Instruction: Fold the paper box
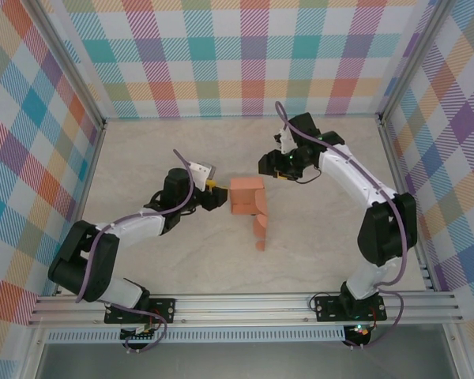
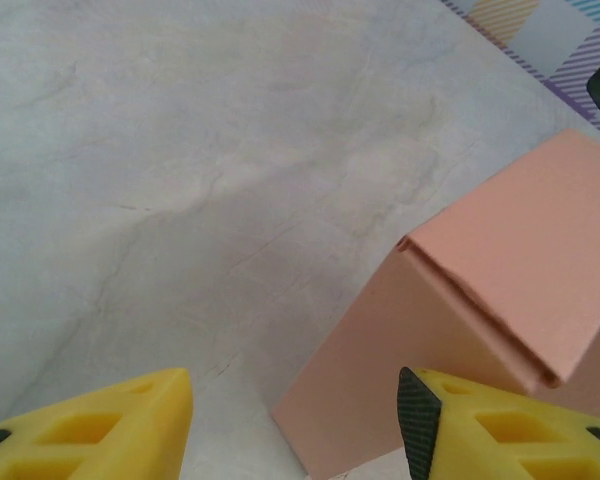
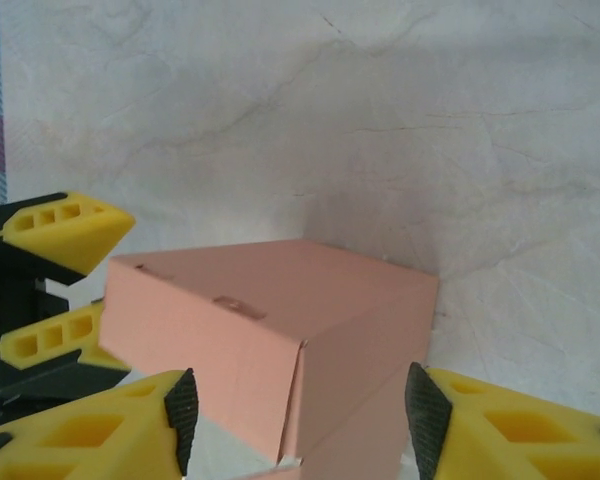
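Note:
The salmon-orange paper box (image 1: 247, 197) stands mid-table as a small part-folded block, with loose card flaps (image 1: 260, 230) trailing toward the near edge. My left gripper (image 1: 220, 196) sits at the box's left side. In the left wrist view it (image 2: 295, 410) is open, and the box (image 2: 500, 290) rises just ahead with its near corner between the yellow fingers (image 2: 130, 425). My right gripper (image 1: 270, 170) hovers up and right of the box. In the right wrist view it (image 3: 300, 415) is open, the box (image 3: 280, 320) lies ahead between its pads, and the left gripper's fingers (image 3: 60, 230) flank the far side.
Pale marbled tabletop (image 1: 158, 150) surrounds the box. Plaid walls (image 1: 221, 55) close the back and both sides. An aluminium rail (image 1: 245, 304) runs along the near edge where both arm bases are bolted.

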